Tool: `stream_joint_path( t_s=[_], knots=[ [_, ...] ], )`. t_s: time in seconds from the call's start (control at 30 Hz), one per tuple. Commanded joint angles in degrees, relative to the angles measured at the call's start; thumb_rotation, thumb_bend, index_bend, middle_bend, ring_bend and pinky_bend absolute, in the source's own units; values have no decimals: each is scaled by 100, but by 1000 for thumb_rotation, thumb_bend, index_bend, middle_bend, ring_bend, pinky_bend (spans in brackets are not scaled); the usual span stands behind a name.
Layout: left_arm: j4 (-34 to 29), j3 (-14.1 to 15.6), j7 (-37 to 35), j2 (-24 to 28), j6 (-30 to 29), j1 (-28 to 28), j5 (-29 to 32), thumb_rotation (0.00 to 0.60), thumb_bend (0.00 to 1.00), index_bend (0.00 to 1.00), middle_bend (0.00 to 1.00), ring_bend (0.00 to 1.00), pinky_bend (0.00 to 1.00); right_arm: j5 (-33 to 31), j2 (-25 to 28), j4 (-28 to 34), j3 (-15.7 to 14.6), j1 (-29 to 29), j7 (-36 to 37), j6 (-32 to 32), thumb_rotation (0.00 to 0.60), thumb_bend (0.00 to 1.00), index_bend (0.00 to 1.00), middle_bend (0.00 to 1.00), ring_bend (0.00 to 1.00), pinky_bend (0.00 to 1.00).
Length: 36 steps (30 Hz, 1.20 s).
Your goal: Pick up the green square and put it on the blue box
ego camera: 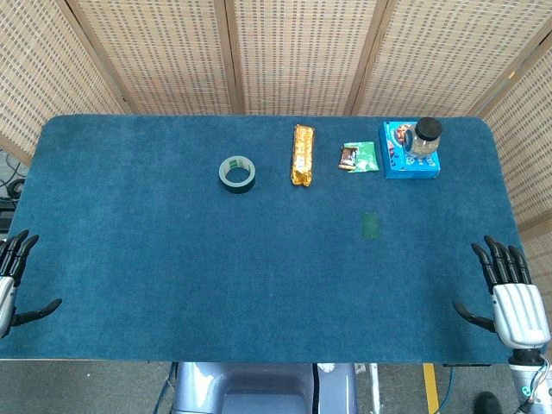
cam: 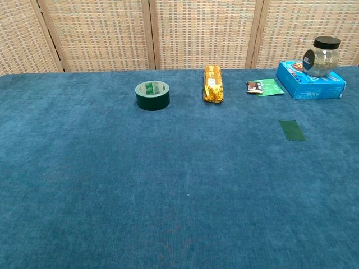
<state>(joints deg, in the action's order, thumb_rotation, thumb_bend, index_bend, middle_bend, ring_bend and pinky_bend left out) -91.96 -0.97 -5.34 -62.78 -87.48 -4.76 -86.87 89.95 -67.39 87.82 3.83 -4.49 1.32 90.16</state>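
The green square [ego camera: 371,226] [cam: 291,130] is a small, flat, dark green piece lying on the blue cloth right of centre. The blue box [ego camera: 409,152] [cam: 310,82] sits at the far right of the table with a glass jar [ego camera: 423,136] [cam: 321,56] standing on top of it. My left hand [ego camera: 12,280] hovers over the near left edge, fingers spread, holding nothing. My right hand [ego camera: 511,291] hovers over the near right edge, fingers also spread and empty. Both hands are far from the square. The chest view shows neither hand.
A roll of green tape [ego camera: 237,174] [cam: 152,94] stands left of centre at the back. A gold-wrapped bar [ego camera: 302,154] [cam: 213,83] lies at the back, near the middle. A small dark packet on a green packet [ego camera: 359,157] [cam: 263,87] lies beside the box. Wicker screens [ego camera: 285,52] stand behind the table.
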Motion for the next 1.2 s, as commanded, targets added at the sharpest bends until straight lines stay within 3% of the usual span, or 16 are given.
stream_joint_path(
  t_s=[0.03,0.4,0.67,0.97,1.2],
  knots=[
    [8,0,-9,1,-1,7,-9,600,0,0,0,0,0,19,7,11,-4,2,8,6,600,207,29,0,0,0],
    [91,-26,16,-103,-95,3,-169,600,0,0,0,0,0,48,-39,-77,32,-303,210,-467,600,208,78,0,0,0],
    [206,-73,92,-281,-149,-26,-250,600,0,0,0,0,0,-122,-417,-656,508,-1496,276,-1842,600,208,180,0,0,0],
    [185,-178,194,-311,238,-160,93,600,0,0,0,0,0,-829,-1301,-1446,928,-2663,-514,-3278,600,260,262,0,0,0],
    [167,-254,235,-303,424,-219,321,600,0,0,0,0,0,-1191,-1857,-2119,990,-3167,-972,-3810,600,260,280,0,0,0]
  ],
)
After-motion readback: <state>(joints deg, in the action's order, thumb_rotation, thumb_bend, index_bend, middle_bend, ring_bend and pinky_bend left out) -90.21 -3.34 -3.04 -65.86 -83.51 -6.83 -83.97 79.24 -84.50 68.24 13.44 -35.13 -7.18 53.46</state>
